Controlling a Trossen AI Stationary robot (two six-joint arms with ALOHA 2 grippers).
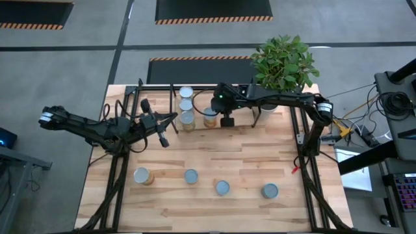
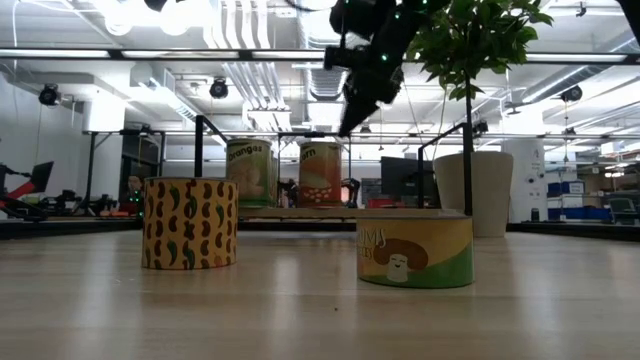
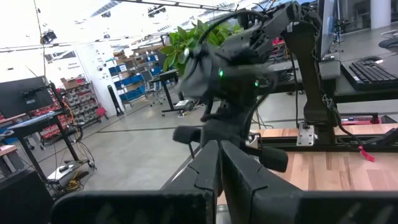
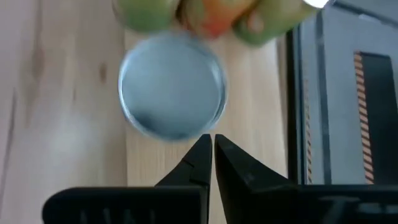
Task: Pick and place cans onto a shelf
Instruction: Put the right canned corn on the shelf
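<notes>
Four cans wait on the desk; four seem shelved. My right pincer hangs shut and empty beside a can on the shelf. Next: fetch another.

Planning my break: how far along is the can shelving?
Done: four cans stand on the shelf. In hand: nothing; the right gripper is shut, empty, beside a shelf can; left gripper waits over the table. Left: four more cans along its front.
</notes>
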